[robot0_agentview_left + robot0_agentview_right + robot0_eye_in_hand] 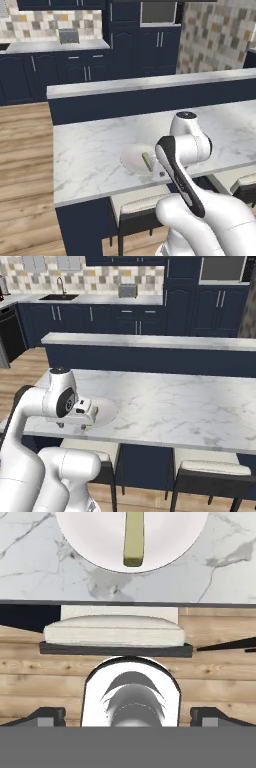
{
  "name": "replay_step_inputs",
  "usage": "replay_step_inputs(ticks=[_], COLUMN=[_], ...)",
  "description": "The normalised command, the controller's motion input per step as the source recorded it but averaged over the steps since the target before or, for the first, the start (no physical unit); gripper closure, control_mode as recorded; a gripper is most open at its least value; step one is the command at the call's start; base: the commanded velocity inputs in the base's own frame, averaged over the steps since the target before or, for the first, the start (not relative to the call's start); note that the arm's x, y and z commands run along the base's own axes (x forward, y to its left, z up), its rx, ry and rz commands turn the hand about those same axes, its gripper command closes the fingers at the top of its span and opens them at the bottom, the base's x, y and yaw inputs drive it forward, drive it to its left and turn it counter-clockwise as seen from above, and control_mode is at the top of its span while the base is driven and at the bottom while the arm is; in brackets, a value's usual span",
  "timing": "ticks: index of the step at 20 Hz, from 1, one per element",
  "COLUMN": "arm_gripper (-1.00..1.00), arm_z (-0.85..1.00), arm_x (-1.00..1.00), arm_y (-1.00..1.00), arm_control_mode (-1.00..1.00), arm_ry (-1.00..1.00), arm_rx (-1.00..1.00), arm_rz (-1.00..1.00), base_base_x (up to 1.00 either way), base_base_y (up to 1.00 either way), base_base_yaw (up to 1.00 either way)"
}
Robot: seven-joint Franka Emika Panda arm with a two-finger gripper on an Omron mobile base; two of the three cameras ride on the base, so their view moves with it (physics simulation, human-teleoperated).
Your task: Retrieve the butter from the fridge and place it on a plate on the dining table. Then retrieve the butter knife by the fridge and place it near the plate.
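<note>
The pale olive-yellow butter (147, 161) (133, 539) lies on the round white plate (131, 157) (106, 408) (90, 537), which sits near the front edge of the marble dining table (85, 150) (175, 401) (30, 562). My gripper (72, 426) (127, 717) hangs open at the table's near edge, just short of the plate, with nothing between its fingers. In the hand view the two fingertips (47, 716) stand far apart. The hand hides the butter in the right base view. The fridge and the butter knife are out of view.
A higher marble ledge (150, 82) (150, 341) runs behind the table. Cushioned stools (140, 205) (210, 468) (112, 629) are tucked under the table's near edge, over the wood floor (25, 150). Navy cabinets (115, 318) line the back wall.
</note>
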Motion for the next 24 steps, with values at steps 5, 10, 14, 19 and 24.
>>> replay_step_inputs(ticks=[5, 10, 14, 19, 24], arm_gripper=[-1.0, -1.0, -1.0, -1.0, -1.0], arm_z=[-0.01, -0.04, -0.01, 0.0, 0.0], arm_x=[-0.06, -0.24, -0.08, 0.0, 0.0], arm_y=[0.02, 0.28, 0.26, 0.0, 0.0], arm_control_mode=[-1.0, -1.0, -1.0, 1.0, 1.0], arm_ry=[0.0, 0.0, 0.0, 0.0, 0.0], arm_rx=[0.0, 0.0, 0.0, 0.0, 0.0], arm_rz=[0.0, 0.0, 0.0, 0.0, 0.0], base_base_x=[0.0, 0.0, 0.0, -0.3, -0.08], base_base_y=[0.0, 0.0, 0.0, 0.9, 1.0], base_base_yaw=[0.0, 0.0, 0.0, 0.0, -0.06])
